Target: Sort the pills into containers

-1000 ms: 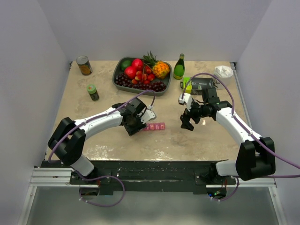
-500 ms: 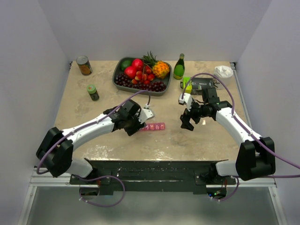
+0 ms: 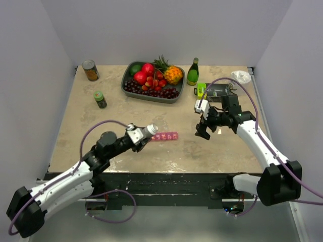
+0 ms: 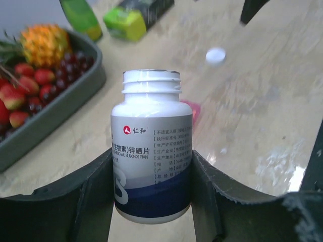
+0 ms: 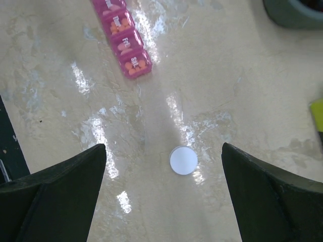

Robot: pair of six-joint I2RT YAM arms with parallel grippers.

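My table (image 3: 123, 162) is a glossy, marbled beige slab. My left gripper (image 3: 143, 134) is part-closed, its dark matte fingers clamping a smooth white cylindrical bottle (image 4: 151, 151), its threaded neck uncapped. My right gripper (image 5: 162, 147) hangs spread wide, holding nothing. The containers (image 5: 123, 38), a slim translucent pink strip of square cells, lie mid-table, closer to the near edge. A flat round white cap (image 5: 183, 160) rests near the strip's right end.
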